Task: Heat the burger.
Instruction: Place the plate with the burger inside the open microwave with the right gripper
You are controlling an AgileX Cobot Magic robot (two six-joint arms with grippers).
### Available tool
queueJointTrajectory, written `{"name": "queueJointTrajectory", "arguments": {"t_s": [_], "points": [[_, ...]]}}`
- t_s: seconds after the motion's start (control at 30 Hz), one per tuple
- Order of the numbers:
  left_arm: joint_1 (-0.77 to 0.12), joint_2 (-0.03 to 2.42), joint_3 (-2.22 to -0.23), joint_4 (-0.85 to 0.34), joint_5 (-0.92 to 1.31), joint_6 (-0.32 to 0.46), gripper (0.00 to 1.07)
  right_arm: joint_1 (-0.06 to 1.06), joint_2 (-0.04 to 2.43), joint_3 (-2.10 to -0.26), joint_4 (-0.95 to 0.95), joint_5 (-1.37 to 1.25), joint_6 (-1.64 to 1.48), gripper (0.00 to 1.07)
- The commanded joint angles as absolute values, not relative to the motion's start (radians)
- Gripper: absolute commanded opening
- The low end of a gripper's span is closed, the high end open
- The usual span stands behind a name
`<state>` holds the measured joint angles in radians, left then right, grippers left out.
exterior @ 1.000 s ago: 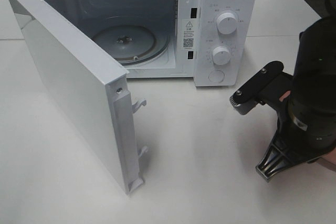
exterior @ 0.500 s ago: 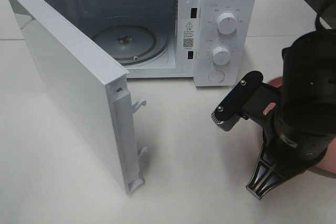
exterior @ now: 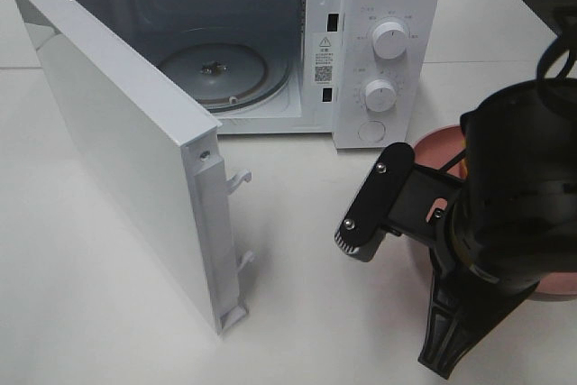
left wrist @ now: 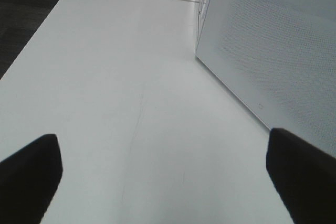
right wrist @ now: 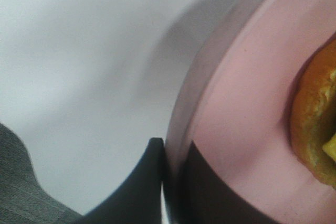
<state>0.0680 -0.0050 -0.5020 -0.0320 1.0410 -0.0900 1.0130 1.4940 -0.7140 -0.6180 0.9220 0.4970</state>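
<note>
Desk (exterior: 90, 295) white. Microwave (exterior: 388, 6) at 12 o'clock, door (exterior: 117, 151) swung open, unchanged. Right arm (exterior: 514, 205) at 4 o'clock has shifted toward 9 o'clock. Right jaws clamped on pink plate (exterior: 437, 146) rim; more plate showing. Burger (right wrist: 315, 124) sits on plate. Left jaws wide apart over desk.

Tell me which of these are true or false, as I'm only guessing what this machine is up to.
1. The microwave door stands open. True.
2. The burger sits on the glass turntable. False: the turntable is bare, and the burger lies on the pink plate, outside the oven.
3. The right end effector is shut on the pink plate's rim. True.
4. The left end effector is carrying something. False: its jaws stand wide open with only the table between them.
</note>
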Motion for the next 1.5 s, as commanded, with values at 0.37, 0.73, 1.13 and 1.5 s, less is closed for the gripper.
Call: {"name": "queueJointTrajectory", "arguments": {"t_s": [0.37, 0.73, 1.13, 1.5], "points": [[0.072, -0.027, -0.499, -0.036, 1.032, -0.091, 0.98, 1.134, 1.478, -0.707, -0.734, 0.952, 0.442, 0.0], [0.072, -0.027, -0.499, -0.036, 1.032, -0.091, 0.98, 1.175, 1.478, -0.707, -0.748, 0.915, 0.361, 0.0], [0.072, -0.027, -0.499, -0.036, 1.032, -0.091, 0.98, 1.175, 1.478, -0.707, -0.805, 0.908, 0.329, 0.0], [0.072, -0.027, -0.499, -0.036, 1.032, -0.091, 0.98, 1.128, 1.478, -0.707, -0.819, 0.825, 0.147, 0.0]]}}
